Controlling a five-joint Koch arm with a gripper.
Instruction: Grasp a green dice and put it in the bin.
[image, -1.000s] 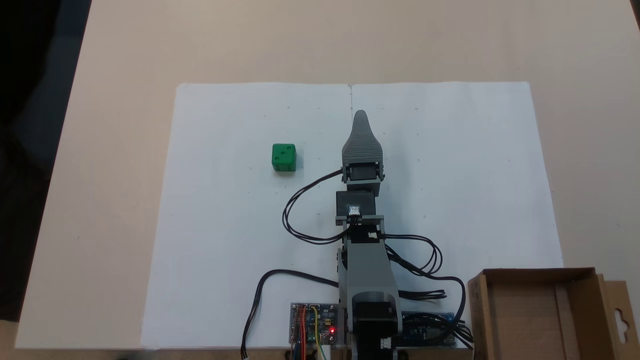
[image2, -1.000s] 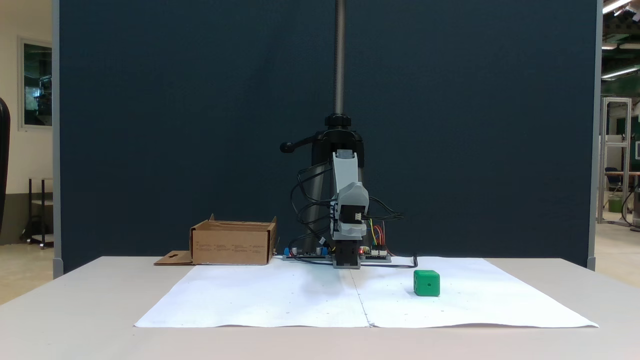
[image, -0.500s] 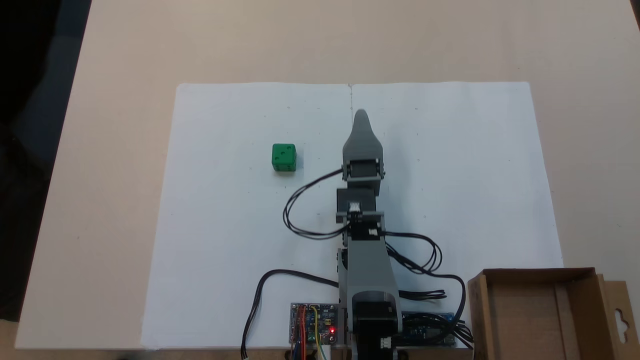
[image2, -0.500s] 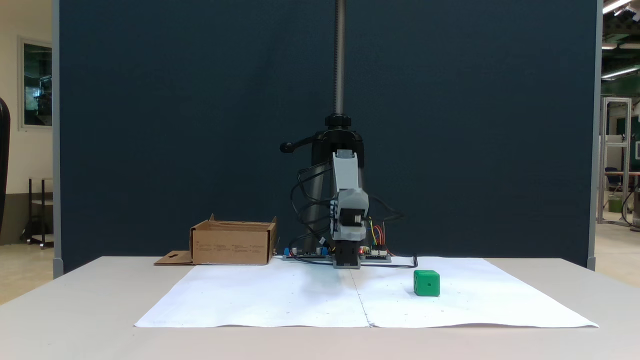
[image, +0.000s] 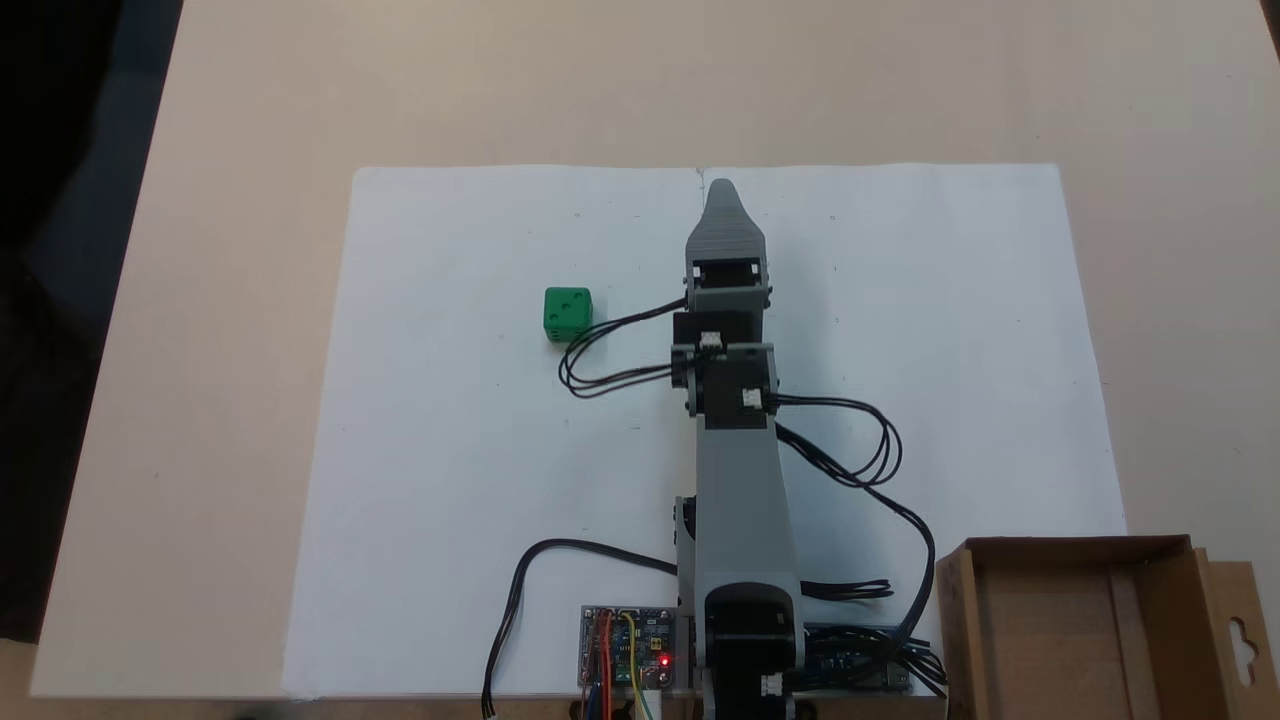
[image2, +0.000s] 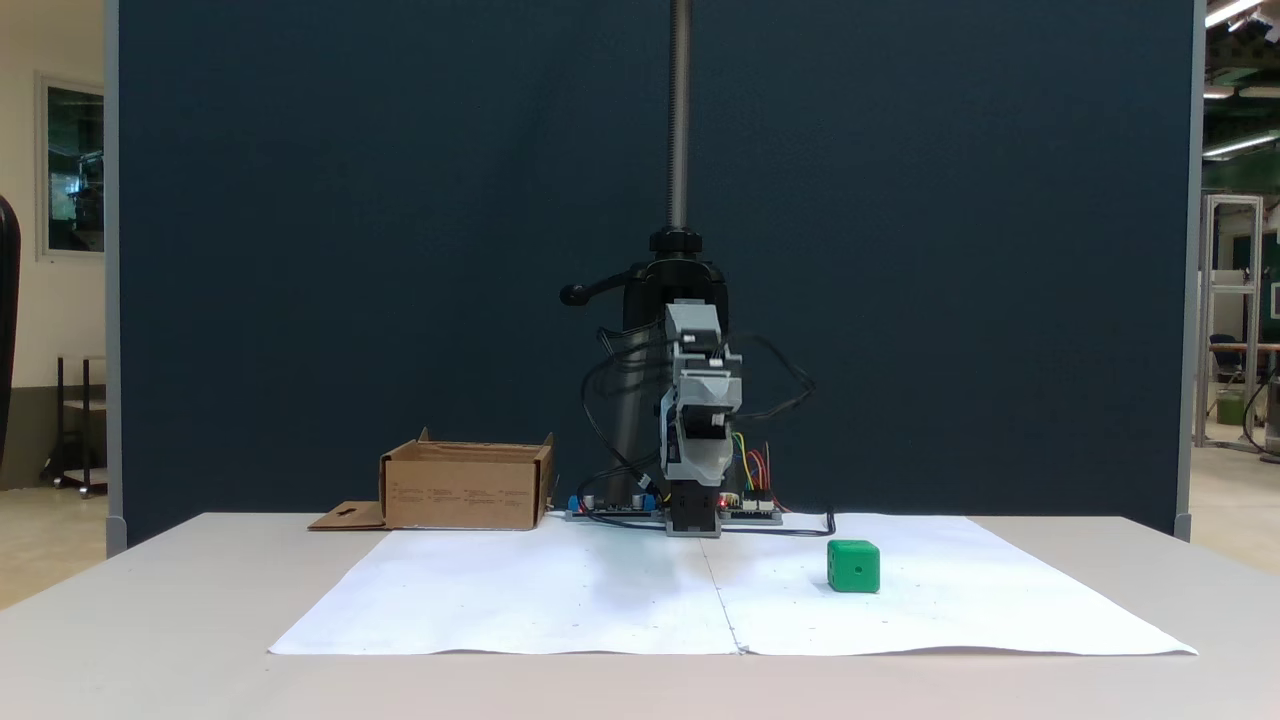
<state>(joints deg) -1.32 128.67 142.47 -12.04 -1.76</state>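
A matt green plastic dice (image: 568, 315) is sitting on smooth white paper (image: 450, 450) covering a matt beige table (image: 250, 200). The arm's gripper (image: 722, 195) is showing ribbed grey plastic. The bin (image: 1085, 630) is looking like plain brown cardboard.

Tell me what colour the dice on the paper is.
Bright green with dark pips; the green dice shows best in the fixed view from above, three pips on top.
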